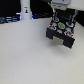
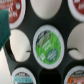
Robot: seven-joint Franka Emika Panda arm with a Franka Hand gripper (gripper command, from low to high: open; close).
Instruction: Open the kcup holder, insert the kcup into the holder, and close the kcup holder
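The kcup holder [image 1: 61, 33] is a black box at the exterior view's right, with its drawer pulled out and showing round slots. The wrist view looks straight down on the black slotted drawer [image 2: 30, 30]. The kcup [image 2: 48, 44], white with a round green top, sits in a slot at the middle of that view, and shows as a green spot in the exterior view [image 1: 60, 25]. My gripper [image 1: 59, 19] hangs just above the drawer over this cup. A teal finger [image 2: 4, 27] stands well off to one side of the cup, so the jaws are apart and empty.
Other cups with red and dark tops [image 2: 12, 9] fill some slots, and several slots are empty white holes [image 2: 19, 45]. A tall white bottle-like object [image 1: 25, 11] stands at the back on the exterior view's left. The table [image 1: 25, 55] is pale.
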